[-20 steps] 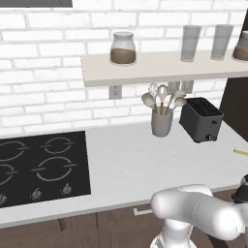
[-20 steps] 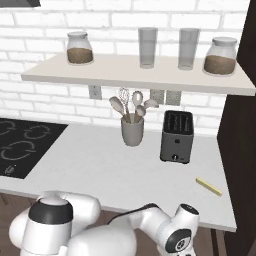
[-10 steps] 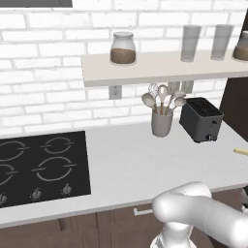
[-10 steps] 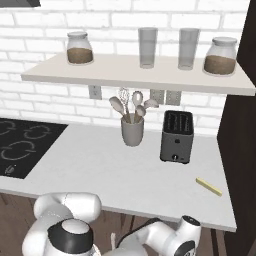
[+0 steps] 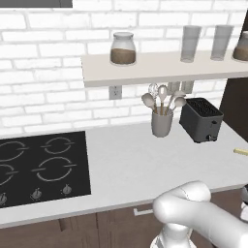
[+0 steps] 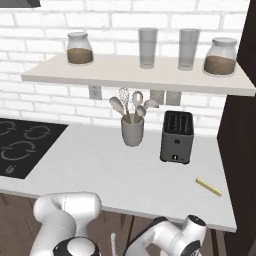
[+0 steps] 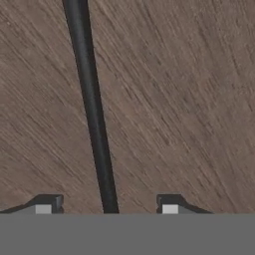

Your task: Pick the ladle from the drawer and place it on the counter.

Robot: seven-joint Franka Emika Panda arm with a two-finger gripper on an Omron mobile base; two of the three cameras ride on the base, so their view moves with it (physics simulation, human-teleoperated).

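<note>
In the hand view the ladle (image 7: 92,109) shows as a slim dark stem lying on the brown wooden drawer floor (image 7: 189,99), running from the top down between my fingertips. My gripper (image 7: 107,206) is open, one finger on each side of the stem, with clear gaps to both. The ladle's bowl is out of view. The light grey counter (image 5: 126,164) (image 6: 95,170) spreads above the folded arm, which reaches down below its front edge.
On the counter stand a black stovetop (image 5: 38,167) (image 6: 22,147), a grey crock of wooden spoons and a whisk (image 5: 161,123) (image 6: 132,131) and a dark toaster (image 5: 201,118) (image 6: 176,136). A small yellow stick (image 6: 208,186) lies at the right. A beige shelf (image 5: 160,68) holds jars and glasses.
The arm's joints have turned and sunk slightly lower in front of the counter. Nothing on the counter has moved.
</note>
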